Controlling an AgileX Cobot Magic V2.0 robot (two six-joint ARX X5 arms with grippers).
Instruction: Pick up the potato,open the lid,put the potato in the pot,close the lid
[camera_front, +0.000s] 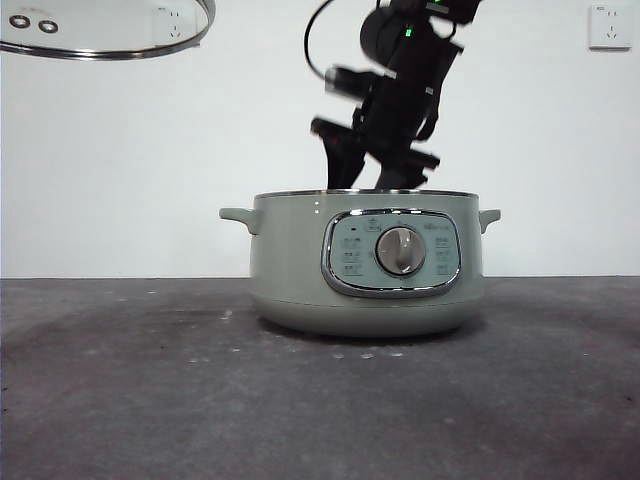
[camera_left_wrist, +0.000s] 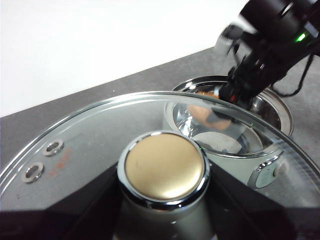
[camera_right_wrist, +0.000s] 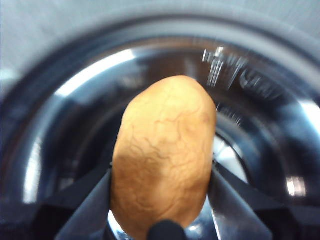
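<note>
- Right wrist view: my right gripper (camera_right_wrist: 162, 200) has its jaws closed against both sides of the potato (camera_right_wrist: 165, 155), held inside the mouth of the pot (camera_right_wrist: 75, 100), above its shiny floor.
- Risk: releasing from this height could let the potato bounce or roll against the steel wall; my jaws could also catch the rim on the way out.
- My left gripper (camera_left_wrist: 162, 220) is clamped on the knob of the lid (camera_left_wrist: 75, 140), holding it raised and well off to the side.
- Risk: a tilted lid could slip, or meet my right arm if brought back too soon.
</note>
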